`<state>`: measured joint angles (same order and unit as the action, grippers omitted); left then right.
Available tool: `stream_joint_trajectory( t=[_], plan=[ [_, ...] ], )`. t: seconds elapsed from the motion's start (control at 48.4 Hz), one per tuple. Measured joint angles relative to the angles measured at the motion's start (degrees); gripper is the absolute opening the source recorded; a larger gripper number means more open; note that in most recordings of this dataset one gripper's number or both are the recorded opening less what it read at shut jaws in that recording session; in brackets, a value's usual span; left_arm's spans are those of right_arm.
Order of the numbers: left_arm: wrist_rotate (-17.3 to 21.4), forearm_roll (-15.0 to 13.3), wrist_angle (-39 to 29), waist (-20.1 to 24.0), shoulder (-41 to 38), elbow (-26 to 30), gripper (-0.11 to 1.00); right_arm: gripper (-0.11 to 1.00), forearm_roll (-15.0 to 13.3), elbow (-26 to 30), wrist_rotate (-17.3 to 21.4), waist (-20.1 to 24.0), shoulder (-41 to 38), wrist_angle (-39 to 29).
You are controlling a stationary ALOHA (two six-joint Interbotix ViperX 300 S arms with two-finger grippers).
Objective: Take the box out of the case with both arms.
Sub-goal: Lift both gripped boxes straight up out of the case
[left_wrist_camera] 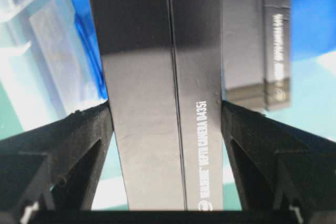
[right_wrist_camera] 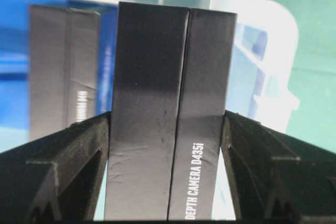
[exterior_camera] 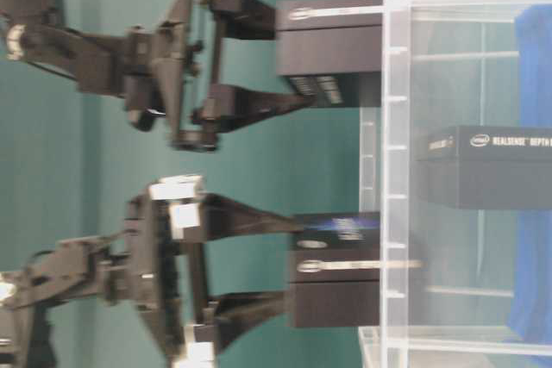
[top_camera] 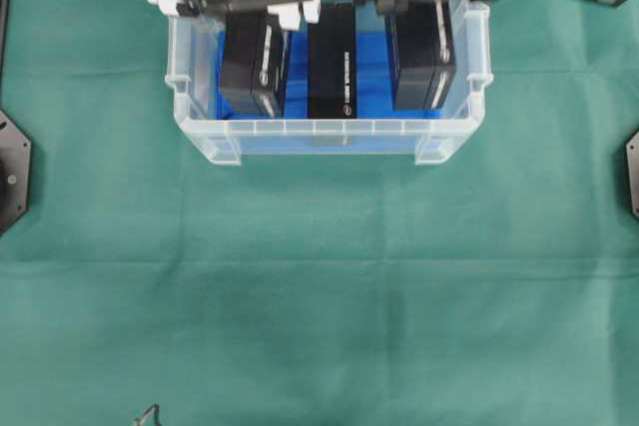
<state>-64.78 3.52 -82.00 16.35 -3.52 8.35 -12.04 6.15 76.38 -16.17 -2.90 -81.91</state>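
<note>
Pinching one black box each, the left gripper [left_wrist_camera: 165, 129] and right gripper [right_wrist_camera: 167, 140] apparently lift them over the case [top_camera: 329, 132] rim.

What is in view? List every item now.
case: 1, clear with blue lining, top centre of the cloth
left box: 1, black, held partly above the case rim
middle box: 1, black, down inside the case
right box: 1, black, held partly above the case rim
cloth: 1, green, under everything
left arm: 1, black with white parts, jaws closed on the left box
right arm: 1, black, jaws closed on the right box
</note>
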Motion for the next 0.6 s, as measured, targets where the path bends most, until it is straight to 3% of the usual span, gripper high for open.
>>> stream_joint_trajectory(
  t=[0.289,0.599],
  plan=[
    [0.7,0.0,-9.8,0.2,0.5,9.6,0.63,0.66,-1.1,7.6,-0.5,0.1,0.2,-6.8],
    [0.9,-0.1,-13.7,-0.2,0.5,13.2,0.63,0.66,-2.5,12.4,-0.5,1.2,0.2,-10.5]
  ],
)
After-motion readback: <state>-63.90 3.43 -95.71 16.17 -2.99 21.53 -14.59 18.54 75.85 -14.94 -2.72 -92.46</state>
